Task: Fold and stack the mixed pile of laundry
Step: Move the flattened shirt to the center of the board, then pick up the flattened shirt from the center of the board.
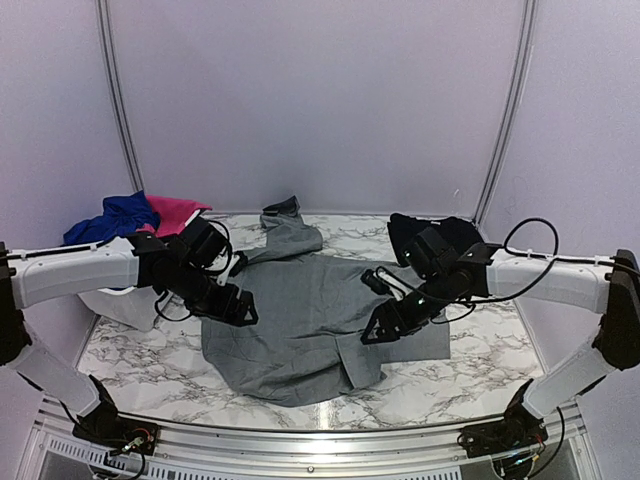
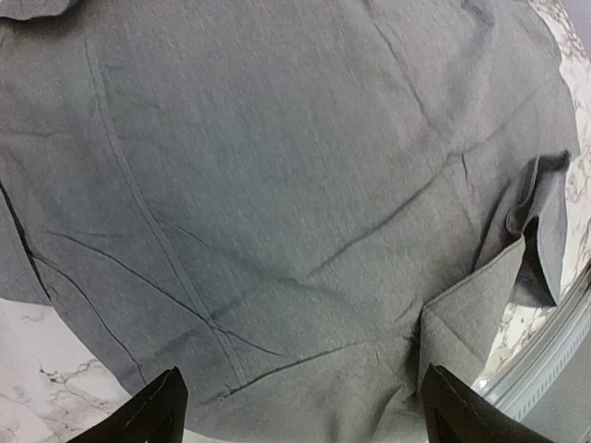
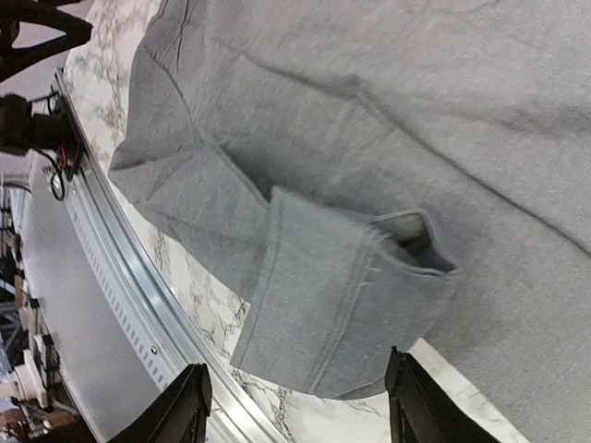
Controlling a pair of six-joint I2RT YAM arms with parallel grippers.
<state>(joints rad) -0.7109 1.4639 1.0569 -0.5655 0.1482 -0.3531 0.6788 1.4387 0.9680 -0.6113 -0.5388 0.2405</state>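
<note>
A grey shirt [image 1: 310, 320] lies spread on the marble table, a sleeve toward the back. It fills the left wrist view [image 2: 277, 185] and shows in the right wrist view [image 3: 388, 138] with a folded cuff [image 3: 332, 295]. My left gripper [image 1: 240, 310] hovers open over the shirt's left edge; in its own view [image 2: 300, 411] the jaws are wide apart and empty. My right gripper [image 1: 378, 330] hovers open above the shirt's right side; in its own view [image 3: 295, 406] it is over the cuff, empty. Royal blue [image 1: 112, 218] and hot-pink [image 1: 175, 212] pieces lie at the back left. A black garment [image 1: 435, 235] lies at the back right.
A white basket [image 1: 125, 300] sits at the left under the left arm. A metal rail [image 1: 320, 425] runs along the table's near edge, also in the right wrist view [image 3: 120, 277]. White walls enclose the back and sides.
</note>
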